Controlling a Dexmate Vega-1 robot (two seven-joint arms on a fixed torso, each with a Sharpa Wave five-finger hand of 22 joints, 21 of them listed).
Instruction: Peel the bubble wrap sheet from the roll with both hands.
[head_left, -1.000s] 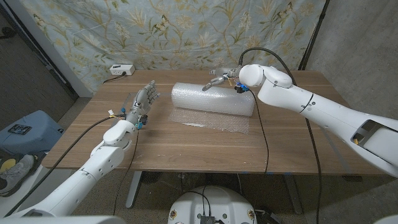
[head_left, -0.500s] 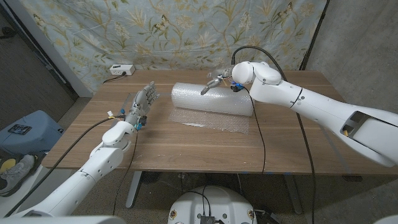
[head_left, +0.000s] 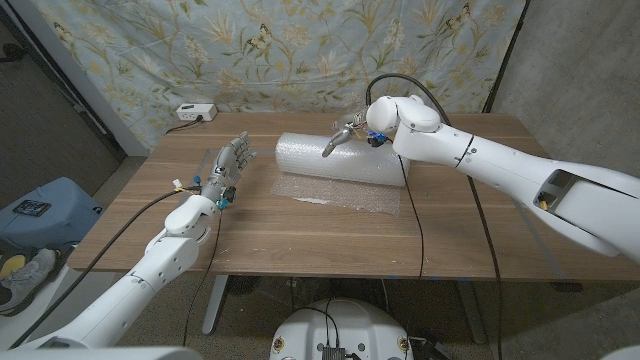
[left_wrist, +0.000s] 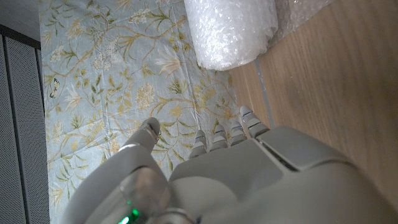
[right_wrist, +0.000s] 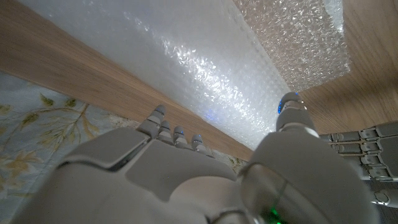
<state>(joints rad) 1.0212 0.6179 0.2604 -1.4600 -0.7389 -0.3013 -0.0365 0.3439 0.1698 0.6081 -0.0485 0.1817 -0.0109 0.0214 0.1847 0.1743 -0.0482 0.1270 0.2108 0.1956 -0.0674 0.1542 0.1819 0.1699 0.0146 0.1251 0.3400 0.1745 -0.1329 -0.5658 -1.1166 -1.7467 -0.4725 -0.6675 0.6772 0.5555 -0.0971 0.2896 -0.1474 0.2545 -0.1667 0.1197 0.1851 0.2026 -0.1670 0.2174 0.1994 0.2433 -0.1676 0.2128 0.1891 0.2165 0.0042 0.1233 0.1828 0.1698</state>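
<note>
Fingers of right hand apparently over roll

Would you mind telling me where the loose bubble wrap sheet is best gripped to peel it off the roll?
Probably by its free front edge: the sheet lies flat on the table in front of the roll, so that edge is the only loose part. I would come from the robot's side, pinching a corner with the left hand while the right hand steadies the roll from above.

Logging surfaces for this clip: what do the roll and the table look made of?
The roll: clear plastic bubble wrap, glossy, with small raised bubbles catching light. The table: wood or wood-look laminate, matte brown with straight grain lines; which one cannot be told.
</note>
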